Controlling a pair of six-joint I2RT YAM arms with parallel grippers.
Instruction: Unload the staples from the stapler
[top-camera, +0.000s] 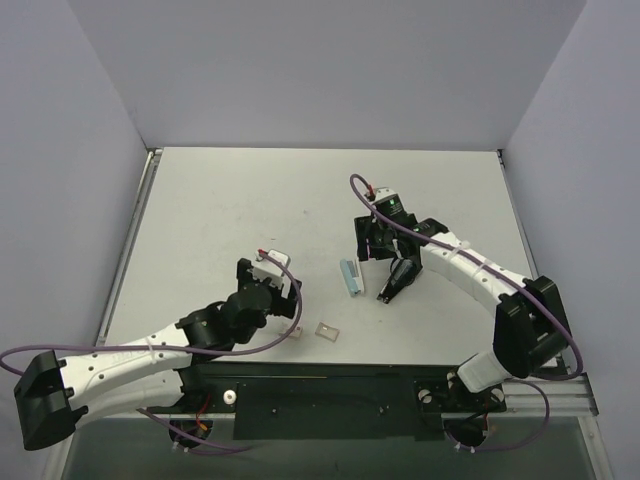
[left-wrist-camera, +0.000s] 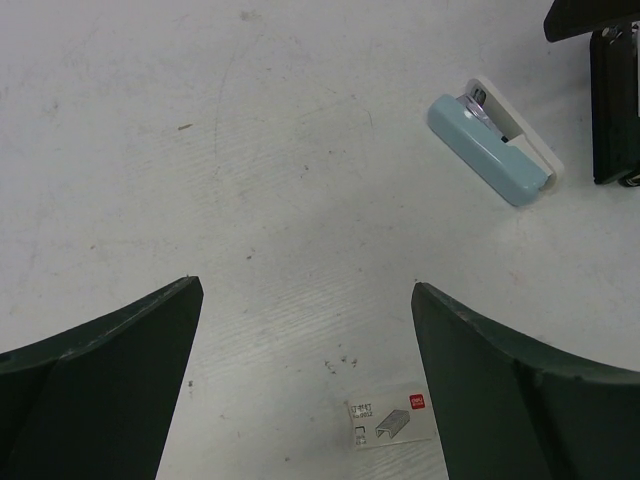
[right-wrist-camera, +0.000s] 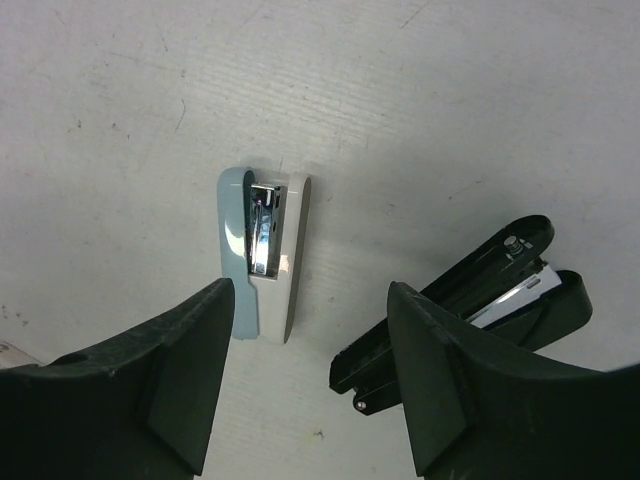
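The black stapler (top-camera: 398, 281) lies hinged open on the table, a pale metal strip showing between its two arms in the right wrist view (right-wrist-camera: 480, 270). My right gripper (top-camera: 385, 250) hovers just above and behind it, open and empty (right-wrist-camera: 310, 288); the stapler lies partly behind the right finger (right-wrist-camera: 470, 400). My left gripper (top-camera: 288, 295) is open and empty (left-wrist-camera: 306, 288), well to the left of the stapler, whose end shows at the top right of the left wrist view (left-wrist-camera: 612, 100).
A pale blue and white stapler (top-camera: 350, 277) lies left of the black one. A small staple-box card (top-camera: 327, 331) lies near the front edge, by my left gripper's right finger (left-wrist-camera: 392, 425). A small white piece (top-camera: 296, 331) sits beside it.
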